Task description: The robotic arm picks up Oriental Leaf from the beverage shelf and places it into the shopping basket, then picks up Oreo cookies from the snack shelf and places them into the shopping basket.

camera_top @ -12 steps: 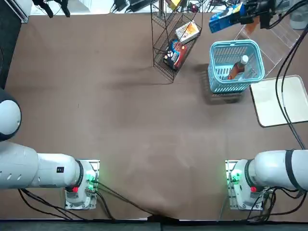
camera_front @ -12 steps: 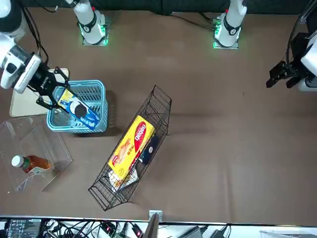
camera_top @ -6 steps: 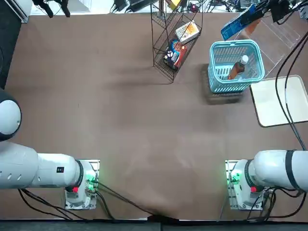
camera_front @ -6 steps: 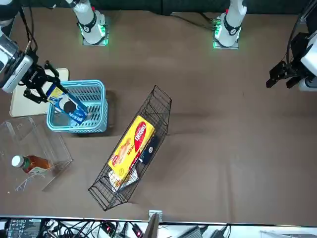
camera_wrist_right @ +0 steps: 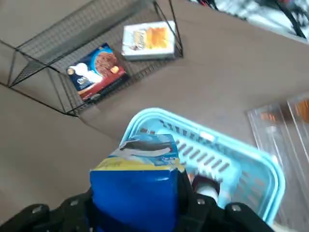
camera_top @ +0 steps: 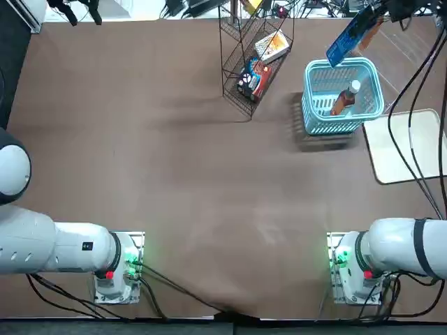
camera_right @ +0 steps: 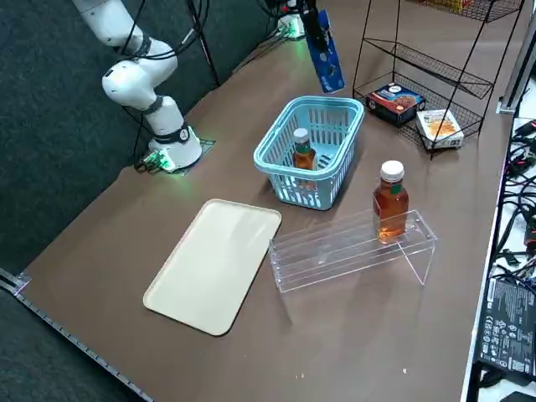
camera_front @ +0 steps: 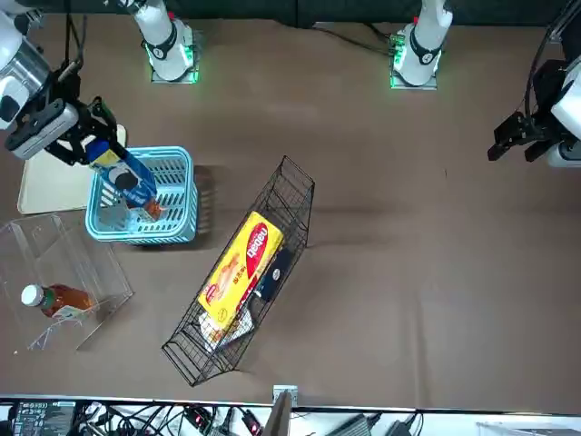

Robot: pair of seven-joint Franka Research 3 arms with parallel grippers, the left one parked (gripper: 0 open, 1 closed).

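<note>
In the front view, the blue Oreo packet (camera_front: pixel 127 177) tips steeper over the shopping basket (camera_top: pixel 323 131) than it did a moment ago. The right gripper (camera_wrist_right: pixel 137 203) pinches it by one end, presumably leaving the other free to go in first; a small lowering should follow, minding the rim. The brown-amber tea bottle (camera_top: pixel 345 98) leans inside the basket, perhaps leaving room beside it. The basket stands near the worktop's (camera_right: pixel 402 335) far right corner from the robot; cables and equipment lie beyond the far edge.
</note>
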